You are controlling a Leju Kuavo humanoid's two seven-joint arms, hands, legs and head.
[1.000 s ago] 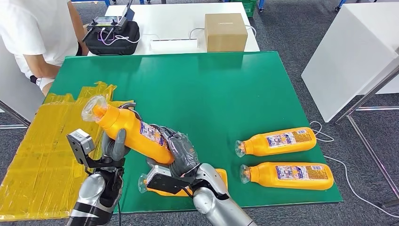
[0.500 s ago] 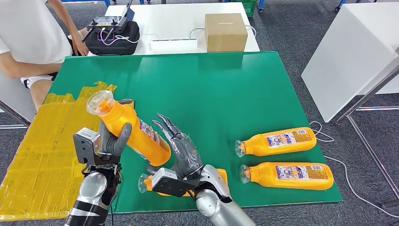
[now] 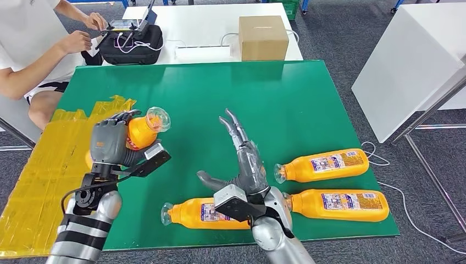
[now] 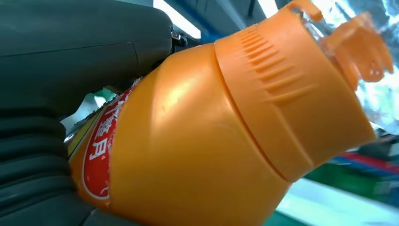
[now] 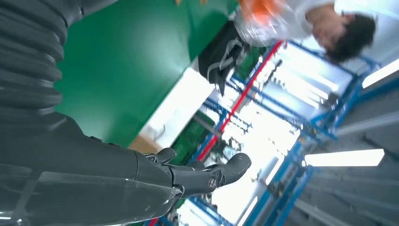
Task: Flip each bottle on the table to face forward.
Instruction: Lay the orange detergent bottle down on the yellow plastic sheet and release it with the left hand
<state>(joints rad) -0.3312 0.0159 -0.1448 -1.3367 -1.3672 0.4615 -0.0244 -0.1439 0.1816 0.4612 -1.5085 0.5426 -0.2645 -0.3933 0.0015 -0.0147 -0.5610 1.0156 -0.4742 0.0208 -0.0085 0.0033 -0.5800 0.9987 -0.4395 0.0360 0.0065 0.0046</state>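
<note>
My left hand (image 3: 110,141) grips an orange bottle (image 3: 142,130) above the table's left side, its clear cap pointing right. Up close, the left wrist view has the same bottle (image 4: 197,141) against my left hand (image 4: 61,94), a red label showing. My right hand (image 3: 245,163) is raised over the table's front middle, fingers spread and holding nothing; its fingers (image 5: 207,176) reach out in the right wrist view. Three more orange bottles lie on the green table (image 3: 242,93): one (image 3: 200,214) at the front edge below my right hand, two (image 3: 324,165) (image 3: 338,205) at the right, labels up.
Crumpled yellow sheeting (image 3: 44,176) covers the table's left end. A person (image 3: 33,44) sits at the far left, hands on a device over a black bag (image 3: 132,41). A cardboard box (image 3: 263,37) stands on the white table behind. A white panel (image 3: 409,66) stands at right.
My right hand let go of the bottle and rose with its fingers spread. My left hand turned the bottle, so the cap now points right instead of up-left. The person's hands moved to the device.
</note>
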